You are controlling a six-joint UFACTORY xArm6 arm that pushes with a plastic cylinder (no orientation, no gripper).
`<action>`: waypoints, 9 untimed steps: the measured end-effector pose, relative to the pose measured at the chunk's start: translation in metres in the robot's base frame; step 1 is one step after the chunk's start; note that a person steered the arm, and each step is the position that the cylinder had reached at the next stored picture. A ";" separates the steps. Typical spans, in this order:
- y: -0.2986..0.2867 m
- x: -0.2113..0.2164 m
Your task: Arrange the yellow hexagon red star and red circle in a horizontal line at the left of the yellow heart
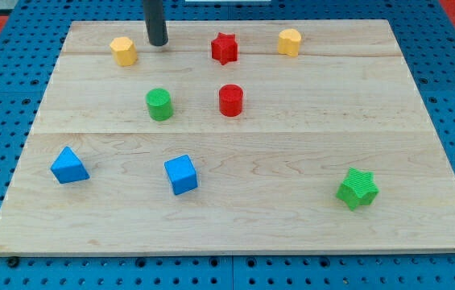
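Note:
The yellow hexagon [123, 51] lies near the board's top left. My tip [157, 43] stands just right of it, apart by a small gap. The red star [224, 47] lies at the top middle, right of my tip. The yellow heart [289, 42] lies at the top, right of the red star. The red circle [230, 100] lies below the red star, towards the board's middle.
A green circle [159, 104] lies left of the red circle. A blue triangle [68, 165] and a blue cube [181, 174] lie in the lower left. A green star [357, 188] lies at the lower right. The wooden board [420, 145] rests on a blue pegboard.

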State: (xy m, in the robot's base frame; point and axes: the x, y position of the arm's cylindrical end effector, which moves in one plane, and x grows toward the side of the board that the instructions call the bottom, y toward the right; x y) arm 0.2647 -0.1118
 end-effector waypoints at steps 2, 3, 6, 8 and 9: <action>0.008 0.042; -0.067 0.043; -0.041 -0.005; -0.023 0.029; 0.004 0.039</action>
State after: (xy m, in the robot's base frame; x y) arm 0.3040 -0.1076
